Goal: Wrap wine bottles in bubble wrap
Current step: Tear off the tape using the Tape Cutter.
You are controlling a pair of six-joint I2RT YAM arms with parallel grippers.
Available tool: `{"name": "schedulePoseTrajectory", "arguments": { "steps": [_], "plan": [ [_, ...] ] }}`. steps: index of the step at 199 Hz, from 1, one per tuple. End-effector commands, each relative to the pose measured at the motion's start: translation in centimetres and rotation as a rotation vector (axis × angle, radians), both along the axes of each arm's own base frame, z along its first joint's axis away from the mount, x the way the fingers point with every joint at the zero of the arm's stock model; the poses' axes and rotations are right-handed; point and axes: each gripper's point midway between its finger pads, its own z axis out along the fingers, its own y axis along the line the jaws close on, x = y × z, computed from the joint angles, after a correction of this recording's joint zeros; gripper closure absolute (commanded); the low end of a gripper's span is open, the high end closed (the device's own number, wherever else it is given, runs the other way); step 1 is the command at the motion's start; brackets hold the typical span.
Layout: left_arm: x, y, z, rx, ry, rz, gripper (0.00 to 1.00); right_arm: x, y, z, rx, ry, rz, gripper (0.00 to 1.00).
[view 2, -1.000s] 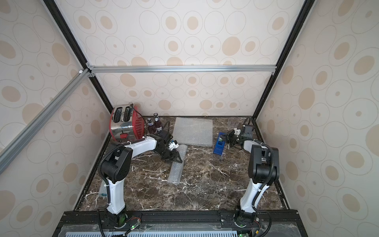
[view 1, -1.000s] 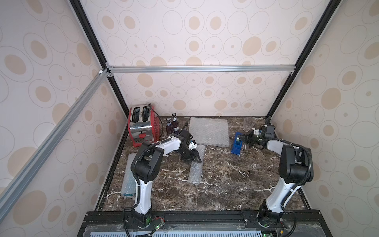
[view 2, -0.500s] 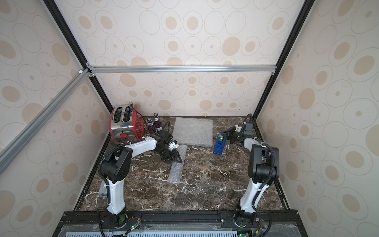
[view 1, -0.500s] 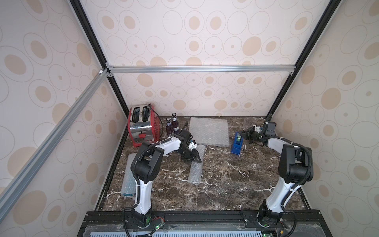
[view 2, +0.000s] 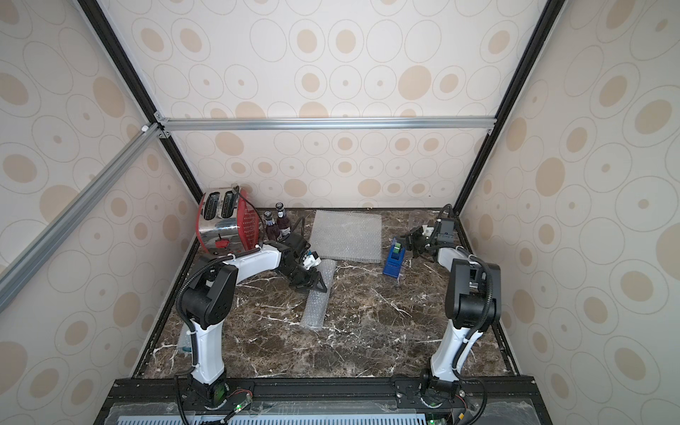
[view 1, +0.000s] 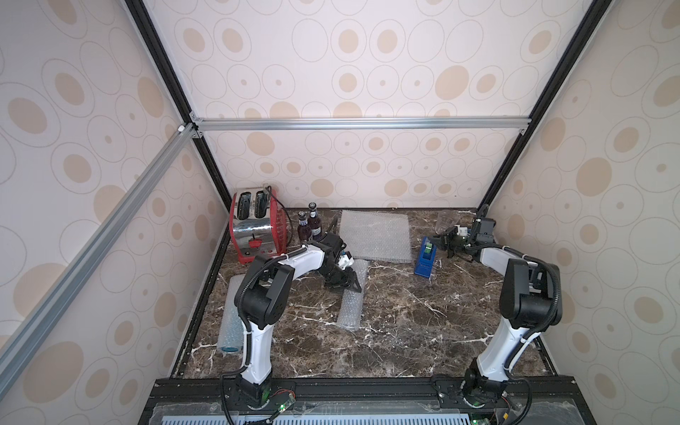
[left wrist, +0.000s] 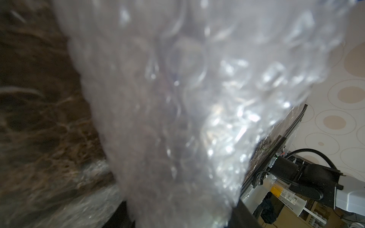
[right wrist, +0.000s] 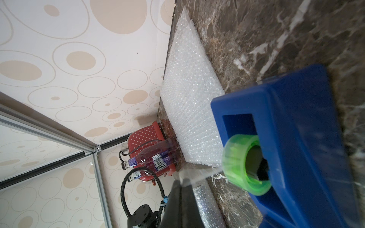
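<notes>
While the left claw (view 1: 349,284) has stayed clamped on the upper end of the bubble-wrap roll (view 1: 351,305) in the middle of the bench (view 1: 404,331), likely with a bottle inside, the right claw (view 1: 439,241) has only lifted slightly beside the blue tape dispenser (view 1: 424,257), clenched on a clear strip of tape (right wrist: 199,174) drawn off the green roll (right wrist: 245,161), so sealing seems next; two purple wine bottles (view 1: 309,226) stand unwrapped by the red toaster (view 1: 254,228), beside a flat bubble wrap sheet (view 1: 375,235)
</notes>
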Motion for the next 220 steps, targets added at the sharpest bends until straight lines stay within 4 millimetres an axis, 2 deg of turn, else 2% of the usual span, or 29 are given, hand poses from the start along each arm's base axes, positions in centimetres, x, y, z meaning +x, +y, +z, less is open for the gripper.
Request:
{"name": "schedulePoseTrajectory", "arguments": {
  "steps": [1, 23, 83, 120, 140, 156, 166, 179, 201, 220],
  "plan": [
    [-2.1, 1.7, -4.2, 0.152, 0.045, -0.035, 0.51, 0.8, 0.3, 5.3, -0.004, -0.137, 0.019, 1.00],
    [-1.9, 1.6, -3.6, 0.149, 0.033, -0.037, 0.51, 0.8, 0.3, 5.4, 0.006, -0.139, 0.015, 1.00],
    [-2.2, 1.6, -3.9, 0.142, 0.040, -0.030, 0.52, 0.7, 0.3, 7.0, 0.006, -0.162, 0.015, 1.00],
    [-2.1, 1.5, -3.6, 0.143, 0.033, -0.035, 0.52, 0.2, 0.4, 6.8, 0.006, -0.153, 0.012, 1.00],
    [-2.2, 1.6, -4.1, 0.145, 0.044, -0.033, 0.52, -0.2, 0.4, 5.8, -0.010, -0.136, 0.011, 1.00],
    [-2.0, 1.4, -3.5, 0.144, 0.033, -0.036, 0.52, -0.9, 0.8, 2.8, -0.015, -0.074, 0.006, 1.00],
    [-2.0, 1.4, -3.4, 0.140, 0.032, -0.036, 0.52, -1.0, 1.1, 1.5, 0.012, -0.048, 0.012, 1.00],
    [-2.2, 1.4, -3.8, 0.138, 0.039, -0.032, 0.52, -0.6, 1.3, 1.8, 0.050, -0.065, 0.006, 1.00],
    [-2.1, 1.5, -3.7, 0.148, 0.037, -0.037, 0.53, -0.4, 1.3, 3.5, 0.041, -0.097, -0.007, 1.00],
    [-2.2, 1.3, -3.6, 0.138, 0.037, -0.036, 0.53, -0.4, 1.9, 3.4, 0.022, -0.070, 0.012, 1.00]
  ]
}}
